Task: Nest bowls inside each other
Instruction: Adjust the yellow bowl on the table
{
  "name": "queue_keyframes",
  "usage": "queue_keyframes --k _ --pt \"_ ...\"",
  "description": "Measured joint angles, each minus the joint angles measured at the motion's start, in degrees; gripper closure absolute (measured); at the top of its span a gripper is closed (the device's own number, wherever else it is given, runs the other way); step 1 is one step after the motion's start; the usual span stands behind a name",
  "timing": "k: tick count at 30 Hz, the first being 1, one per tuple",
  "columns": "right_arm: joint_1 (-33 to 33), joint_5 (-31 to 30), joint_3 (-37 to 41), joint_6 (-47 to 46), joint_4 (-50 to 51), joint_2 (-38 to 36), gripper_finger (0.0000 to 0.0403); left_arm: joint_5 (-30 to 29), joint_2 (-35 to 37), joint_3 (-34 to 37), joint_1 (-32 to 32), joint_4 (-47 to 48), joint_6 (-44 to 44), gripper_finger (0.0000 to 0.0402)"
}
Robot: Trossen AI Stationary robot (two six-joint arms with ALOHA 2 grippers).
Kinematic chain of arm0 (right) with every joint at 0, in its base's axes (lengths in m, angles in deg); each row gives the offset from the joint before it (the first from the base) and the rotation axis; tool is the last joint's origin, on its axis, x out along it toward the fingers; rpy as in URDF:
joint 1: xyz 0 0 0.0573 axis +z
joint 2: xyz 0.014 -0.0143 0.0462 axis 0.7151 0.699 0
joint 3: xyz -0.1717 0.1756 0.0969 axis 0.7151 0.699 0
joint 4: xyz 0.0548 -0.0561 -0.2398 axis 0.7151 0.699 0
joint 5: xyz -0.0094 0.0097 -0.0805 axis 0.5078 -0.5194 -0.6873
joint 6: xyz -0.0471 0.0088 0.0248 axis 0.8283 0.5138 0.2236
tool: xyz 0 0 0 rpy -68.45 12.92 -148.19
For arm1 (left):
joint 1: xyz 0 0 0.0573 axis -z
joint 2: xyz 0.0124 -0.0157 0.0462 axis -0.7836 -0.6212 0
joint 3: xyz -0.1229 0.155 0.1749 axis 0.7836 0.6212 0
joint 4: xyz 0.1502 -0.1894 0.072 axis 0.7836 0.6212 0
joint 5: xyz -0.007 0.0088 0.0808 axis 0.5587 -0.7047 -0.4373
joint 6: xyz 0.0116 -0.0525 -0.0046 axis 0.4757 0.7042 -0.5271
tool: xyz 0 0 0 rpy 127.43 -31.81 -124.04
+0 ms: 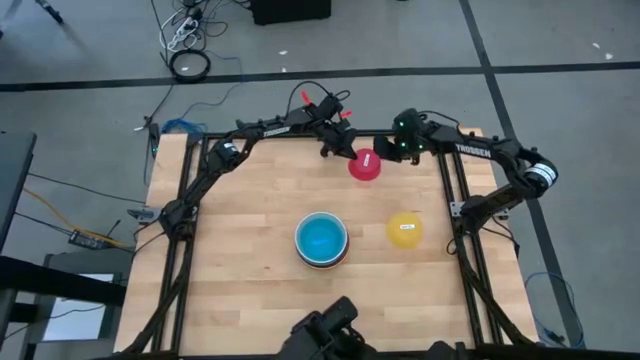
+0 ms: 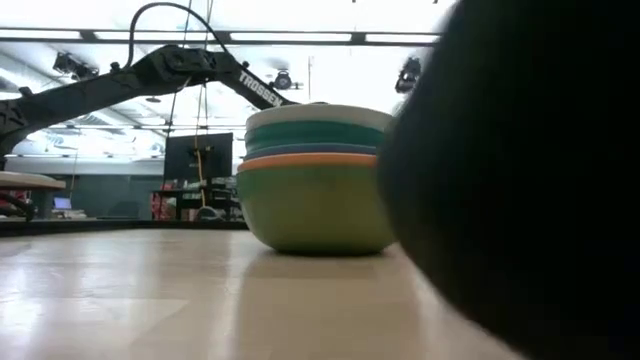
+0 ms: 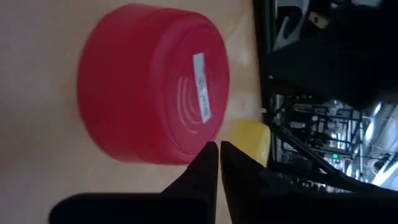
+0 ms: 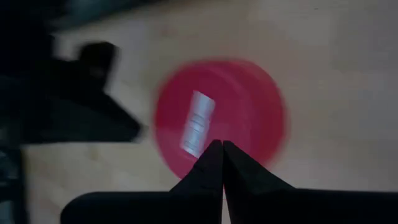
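A red bowl (image 1: 364,166) lies upside down on the table near its far edge, its labelled base up (image 3: 149,81) (image 4: 221,118). My left gripper (image 1: 347,152) (image 3: 219,146) is shut, its tips at the bowl's far-left side. My right gripper (image 1: 392,152) (image 4: 222,144) is shut on the bowl's right, its tips showing over the upturned base in the right wrist view. A yellow bowl (image 1: 404,230) (image 3: 252,140) lies upside down farther toward the near edge. A stack of nested bowls (image 1: 321,240) (image 2: 315,180) stands mid-table, green at the bottom, blue inside on top. My left gripper has its shut fingertips (image 3: 208,152) at the rim of the red bowl's upturned base (image 3: 186,149), coming slanting down from the far left; I cannot tell whether they touch it. My right gripper shows over the bowl's base (image 4: 211,134); whether it touches, I cannot tell.
Dark frame rails (image 1: 455,215) run along the table's sides and far edge. A dark object (image 1: 330,328) at the near edge fills the right of the low view (image 2: 520,170). Bare wood (image 1: 240,220) lies left of the stack.
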Motion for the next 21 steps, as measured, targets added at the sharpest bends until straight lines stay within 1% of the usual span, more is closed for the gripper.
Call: queue_keyframes --k 3,6,16,19,21 --pt "-1.5 -0.1 -0.3 1.2 6.9 0.0 0.0403 0.2 0.0 -0.1 -0.2 2.1 0.3 0.0381" --pt "-2.5 0.0 -0.3 1.9 10.5 0.0 0.0403 -0.5 0.0 0.0 -0.5 2.8 0.7 0.0391" --pt "-2.6 2.8 -0.3 1.6 9.1 0.0 0.0403 -2.4 0.0 0.0 -0.7 3.1 3.0 0.0399" --pt "-2.0 3.9 -0.3 2.0 8.3 0.0 0.0403 -2.8 0.0 0.0 -0.6 2.9 3.0 0.0399" --pt "-0.9 4.5 -0.4 3.3 9.4 0.0 0.0403 -2.8 0.0 0.0 -0.4 3.0 2.8 0.0399"
